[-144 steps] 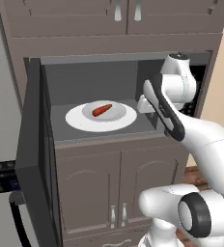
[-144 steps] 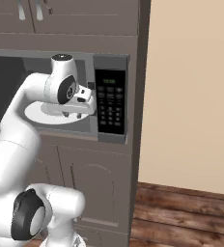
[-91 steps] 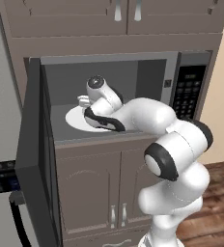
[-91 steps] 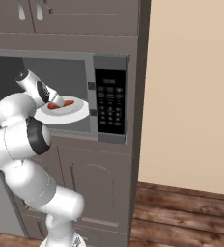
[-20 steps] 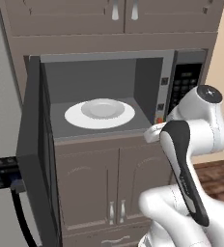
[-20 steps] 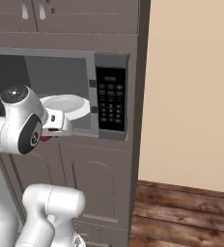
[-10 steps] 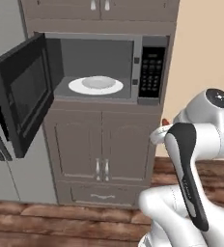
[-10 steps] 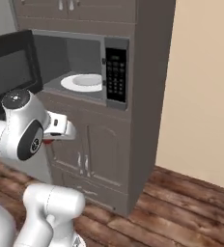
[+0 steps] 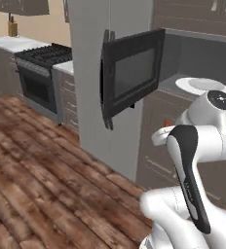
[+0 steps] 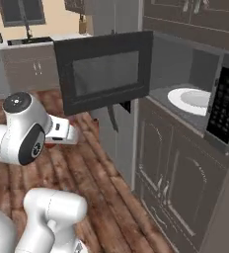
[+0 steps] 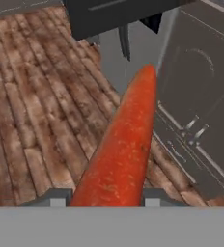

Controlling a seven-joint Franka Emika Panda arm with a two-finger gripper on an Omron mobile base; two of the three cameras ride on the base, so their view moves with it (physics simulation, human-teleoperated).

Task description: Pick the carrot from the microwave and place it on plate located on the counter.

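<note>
Jaws are clamped on the carrot, and in the hand view it sticks way out past the tips, pointing down over the wood floor with dark cabinet doors off to one side. The grip sits near the fat end, so most of the length hangs free beyond the pinch.

From the right base view the gripper is parked out in the open room, well apart from the microwave, whose door is swung wide. The white plate inside has nothing orange on it. A stove sits further along the wall in the left base view.

No other plate spotted so far, so my guess is we're mid-carry with the drop-off ahead.

What could bite: that long overhang. A fast swing or bumpy drive could twist the carrot in the pinch and let it slide out onto the floor. The open door is also a clip hazard if the arm swings back that way.
</note>
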